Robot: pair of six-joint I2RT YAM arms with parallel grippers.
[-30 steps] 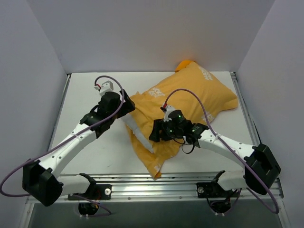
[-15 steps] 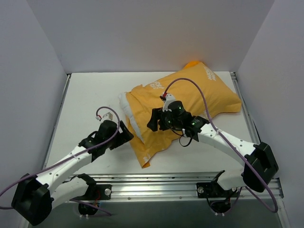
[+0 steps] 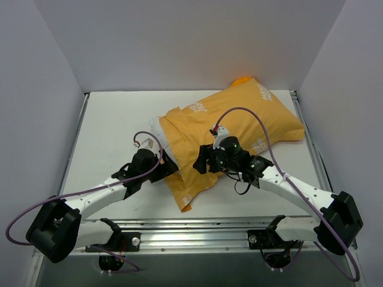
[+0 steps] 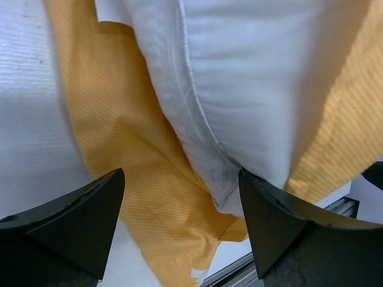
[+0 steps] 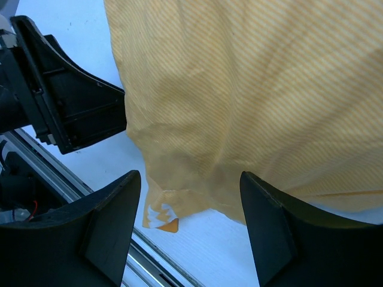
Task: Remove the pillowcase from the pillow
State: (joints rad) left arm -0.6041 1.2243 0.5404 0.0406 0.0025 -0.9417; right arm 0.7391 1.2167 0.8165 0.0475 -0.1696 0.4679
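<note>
The orange-yellow pillowcase (image 3: 233, 122) with white lettering lies slanted from the back right toward the front middle of the table. The white pillow (image 3: 157, 134) pokes out of its open end at the left. My left gripper (image 3: 172, 171) is open at that end. In the left wrist view its jaws straddle the pillow's seamed corner (image 4: 239, 119) and loose pillowcase fabric (image 4: 131, 173), and grip nothing. My right gripper (image 3: 199, 165) is open over the pillowcase's lower part (image 5: 251, 89), close to the left gripper, and holds nothing. The Mickey print is hidden.
The white table (image 3: 108, 119) is boxed in by grey walls at the left, back and right. An aluminium rail (image 3: 197, 230) runs along the front edge, just past the pillowcase's front corner (image 5: 161, 215). The left arm's black gripper body (image 5: 66, 107) shows in the right wrist view.
The left arm pulled back from the pillow's far side, then closed in on the open end from the near side. The pillow's near end shifted back. The right gripper moved slightly.
</note>
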